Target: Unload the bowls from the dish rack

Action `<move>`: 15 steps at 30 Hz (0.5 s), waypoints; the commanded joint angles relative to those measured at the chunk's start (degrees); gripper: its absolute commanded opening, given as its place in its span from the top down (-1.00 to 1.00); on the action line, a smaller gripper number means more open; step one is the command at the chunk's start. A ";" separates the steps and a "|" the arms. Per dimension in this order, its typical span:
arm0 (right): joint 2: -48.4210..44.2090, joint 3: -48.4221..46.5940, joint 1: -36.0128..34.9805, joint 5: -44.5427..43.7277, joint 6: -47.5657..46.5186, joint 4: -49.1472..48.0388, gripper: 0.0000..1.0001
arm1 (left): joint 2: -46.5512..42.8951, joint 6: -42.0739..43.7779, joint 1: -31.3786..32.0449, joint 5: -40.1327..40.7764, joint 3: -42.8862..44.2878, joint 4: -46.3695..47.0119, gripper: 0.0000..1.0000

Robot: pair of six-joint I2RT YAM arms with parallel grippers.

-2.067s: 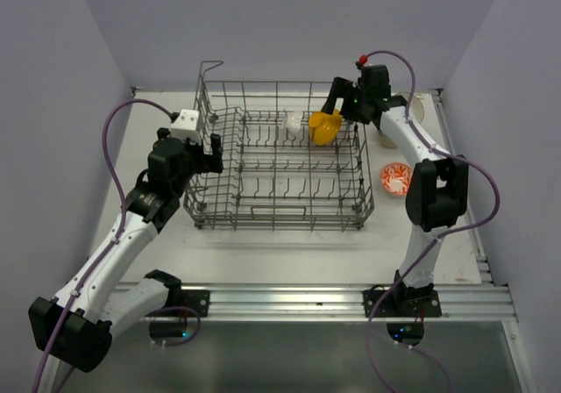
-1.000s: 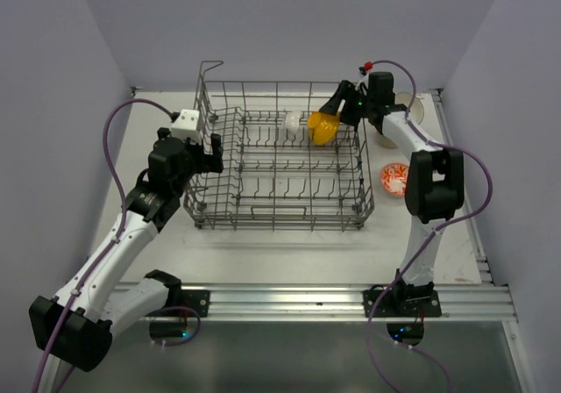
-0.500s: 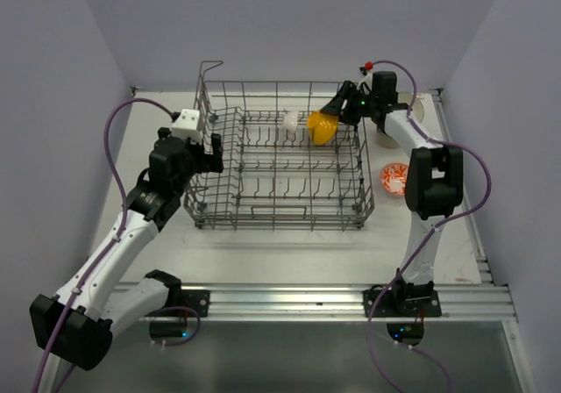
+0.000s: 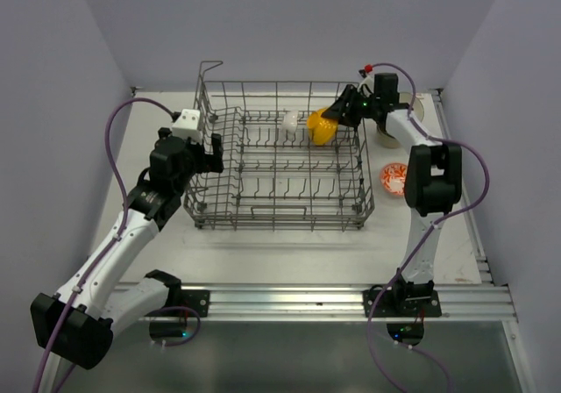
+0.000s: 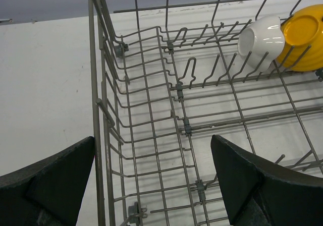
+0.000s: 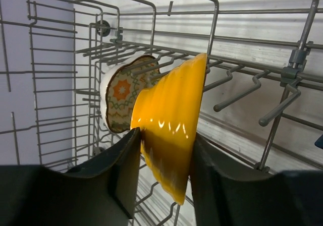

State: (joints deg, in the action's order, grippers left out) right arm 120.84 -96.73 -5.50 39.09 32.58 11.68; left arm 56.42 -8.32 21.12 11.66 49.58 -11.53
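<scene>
The grey wire dish rack (image 4: 280,210) stands mid-table. A yellow bowl (image 4: 322,126) leans on edge among the tines at its far right. A white bowl (image 4: 292,121) stands just left of it, and its inside shows an orange and green pattern (image 6: 121,92). My right gripper (image 4: 338,112) reaches in from the right. Its fingers are either side of the yellow bowl's wall, still closing on it. My left gripper (image 4: 210,153) hangs wide open over the rack's left wall (image 5: 96,110), holding nothing. The left wrist view shows both bowls at top right, the white (image 5: 262,39) and the yellow (image 5: 305,37).
An orange-patterned bowl (image 4: 395,178) lies on the table right of the rack. A cream bowl (image 4: 414,109) sits at the far right corner behind the right arm. A raised wire loop (image 4: 209,70) stands at the rack's far left corner. Walls close in on three sides.
My right gripper has narrowed its jaws onto the yellow bowl and shifted slightly downward. The left arm has not moved.
</scene>
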 commanded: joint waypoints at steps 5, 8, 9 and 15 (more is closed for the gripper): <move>0.80 0.75 -0.22 10.47 7.14 -8.33 0.36 | 0.71 -0.38 0.32 -3.75 0.34 0.89 -1.00; 0.72 1.36 0.05 11.71 8.29 -10.18 0.37 | 0.79 -0.30 0.32 -3.75 0.34 0.81 -1.00; 0.46 1.63 0.13 11.97 8.81 -10.62 0.37 | 0.88 -0.30 0.32 -3.66 0.34 0.81 -1.00; 0.63 3.74 0.93 15.05 15.49 -19.76 0.75 | 1.14 -0.38 0.32 -3.93 0.43 0.81 -1.00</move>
State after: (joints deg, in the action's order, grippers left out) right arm 121.60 -93.91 -4.16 48.40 43.09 -0.60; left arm 56.90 -8.32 21.12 11.62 49.56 -11.44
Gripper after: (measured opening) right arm 0.305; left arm 0.997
